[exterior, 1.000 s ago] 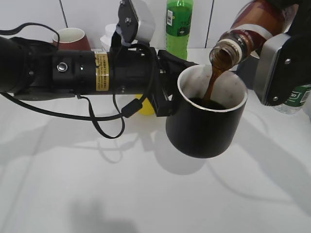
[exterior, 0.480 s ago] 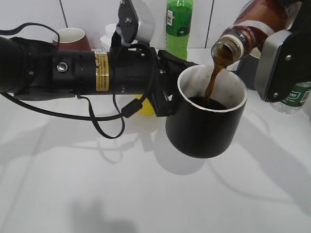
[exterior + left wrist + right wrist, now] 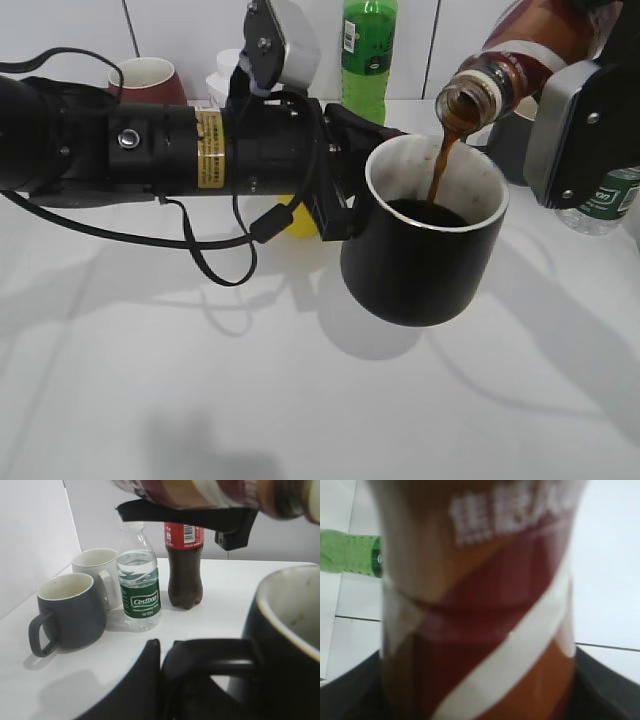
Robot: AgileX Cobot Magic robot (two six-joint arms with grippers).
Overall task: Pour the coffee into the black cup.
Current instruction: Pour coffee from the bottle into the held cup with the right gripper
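Note:
My left gripper (image 3: 335, 175) is shut on the handle (image 3: 215, 655) of the black cup (image 3: 425, 260) and holds it above the table. The cup's white inside shows, with dark coffee (image 3: 430, 213) in it. My right gripper (image 3: 575, 120) is shut on the coffee bottle (image 3: 510, 60), which is tipped mouth-down over the cup's far rim. A thin brown stream (image 3: 441, 165) falls from its neck into the cup. In the right wrist view the bottle's brown, orange and white label (image 3: 480, 610) fills the middle of the frame. In the left wrist view the bottle (image 3: 210, 492) crosses the top above the cup's rim (image 3: 285, 615).
A green soda bottle (image 3: 368, 55) and a maroon mug (image 3: 148, 80) stand at the back. A dark grey mug (image 3: 67, 612), a white mug (image 3: 97, 572), a Cestbon water bottle (image 3: 140, 587) and a cola bottle (image 3: 184, 565) stand on the white table (image 3: 300, 400) beyond the cup. A yellow thing (image 3: 300, 220) sits behind the left arm.
The bottle has tipped back slightly and the stream has thinned. The coffee level in the cup has risen a little. The left arm and the cup have not moved.

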